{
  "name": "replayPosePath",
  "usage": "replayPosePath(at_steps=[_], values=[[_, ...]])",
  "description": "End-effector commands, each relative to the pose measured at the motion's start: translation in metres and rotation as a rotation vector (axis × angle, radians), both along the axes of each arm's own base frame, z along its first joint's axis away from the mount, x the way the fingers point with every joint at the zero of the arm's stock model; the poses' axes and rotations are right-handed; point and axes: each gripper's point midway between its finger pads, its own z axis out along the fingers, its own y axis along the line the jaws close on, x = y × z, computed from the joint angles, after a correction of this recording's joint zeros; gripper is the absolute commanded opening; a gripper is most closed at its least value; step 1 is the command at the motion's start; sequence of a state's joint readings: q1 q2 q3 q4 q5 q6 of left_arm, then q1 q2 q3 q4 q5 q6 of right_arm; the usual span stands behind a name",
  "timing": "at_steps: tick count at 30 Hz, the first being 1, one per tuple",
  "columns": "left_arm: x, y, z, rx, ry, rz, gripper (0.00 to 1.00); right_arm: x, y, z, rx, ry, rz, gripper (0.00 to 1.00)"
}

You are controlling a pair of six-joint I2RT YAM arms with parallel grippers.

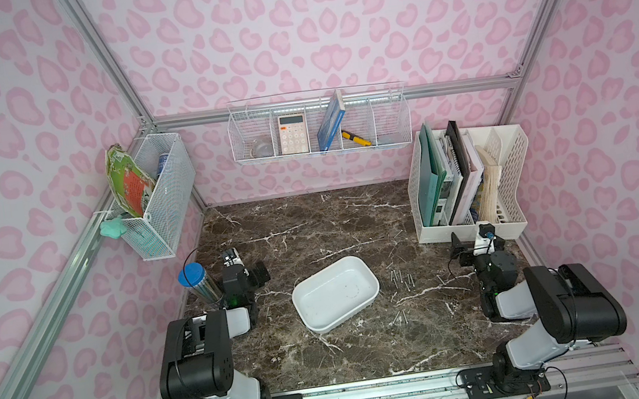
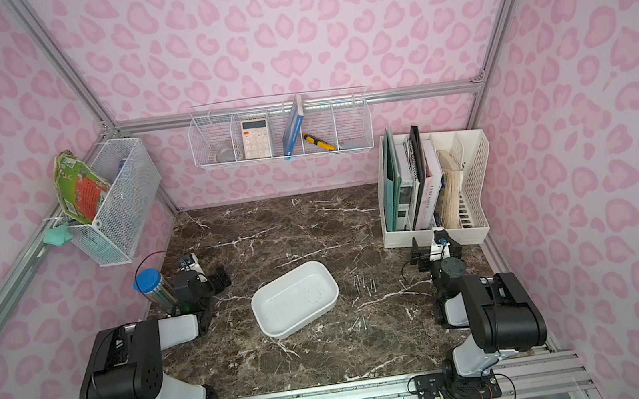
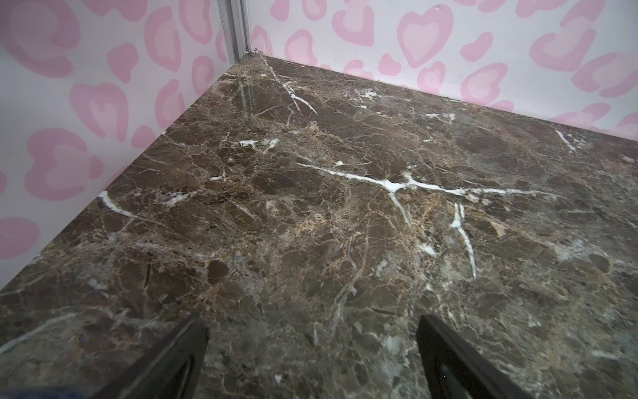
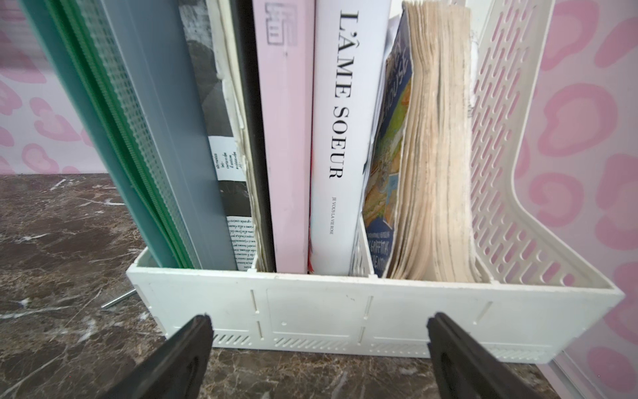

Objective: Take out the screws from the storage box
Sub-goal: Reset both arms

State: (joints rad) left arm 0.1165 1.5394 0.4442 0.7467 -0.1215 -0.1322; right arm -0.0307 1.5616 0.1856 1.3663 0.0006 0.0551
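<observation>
White plastic against brown marble, the box (image 1: 334, 293) sits at an angle in the middle of the worktop (image 1: 312, 218), and its smooth inside looks bare (a few faint specks on its floor may be mere marks; they are too small to tell). Beside it, on the right arm's side, the screws (image 1: 402, 280) lie loose on the worktop in a scattered group. A pair lies nearer the robot and one stray lies by the organizer (image 4: 310, 311). With the metal out and the box apparently empty, I judge the job done or nearly so. That would explain the arms: each is folded at its own edge, well apart from the box. The left claw (image 3: 312, 331) gapes wide over bare marble with nothing in it. The right claw (image 4: 319, 328) is equally wide and empty, facing the organizer's front wall.
</observation>
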Motion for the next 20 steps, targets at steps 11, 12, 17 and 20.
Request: replayPosePath(at_steps=[11,12,17,20], values=[[0.0002,0.0016,0.0016,0.002,-0.003,0.009,0.99,0.0004,-0.0003,0.0053,-0.007,-0.021,-0.002,0.99],[0.0003,0.0015,0.0017,0.003,-0.004,0.008,0.99,0.0005,-0.0008,0.0051,-0.007,-0.021,-0.005,0.99],[0.0002,0.0018,0.0016,0.003,-0.003,0.01,0.99,0.0017,0.0032,0.0057,-0.021,-0.021,0.007,0.99],[0.0002,0.0016,0.0019,0.002,-0.004,0.01,0.99,0.0047,0.0084,0.0029,-0.034,-0.005,0.035,1.0]])
